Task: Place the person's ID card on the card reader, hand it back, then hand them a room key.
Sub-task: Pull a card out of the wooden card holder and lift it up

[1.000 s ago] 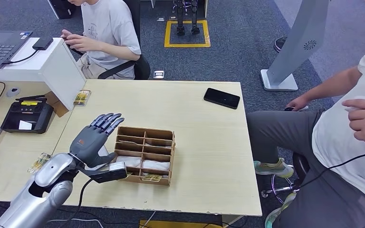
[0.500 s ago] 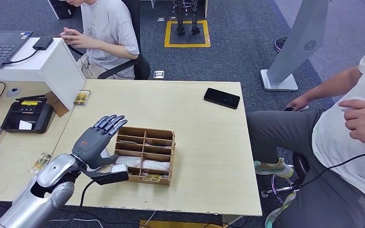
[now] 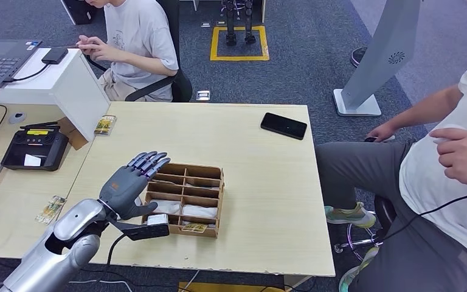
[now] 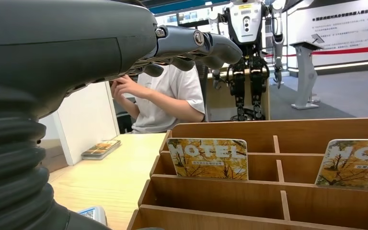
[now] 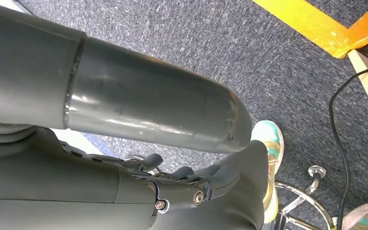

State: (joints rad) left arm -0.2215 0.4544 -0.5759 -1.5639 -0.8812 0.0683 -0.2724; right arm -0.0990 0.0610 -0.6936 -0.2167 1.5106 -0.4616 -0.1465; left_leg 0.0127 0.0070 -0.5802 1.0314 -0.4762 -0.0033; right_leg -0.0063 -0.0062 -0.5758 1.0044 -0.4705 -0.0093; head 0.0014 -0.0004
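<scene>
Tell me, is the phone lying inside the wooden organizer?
No, the phone lies on the bare table, apart from the organizer.

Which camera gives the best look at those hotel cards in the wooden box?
The left wrist view: the hotel cards stand upright in the wooden box, print readable. In the head view the hotel cards are small and blurred. The right wrist view faces the floor.

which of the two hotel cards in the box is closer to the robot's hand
The hotel card standing in the left-side compartment, right beneath the left hand. The other card stands one compartment further away.
</scene>
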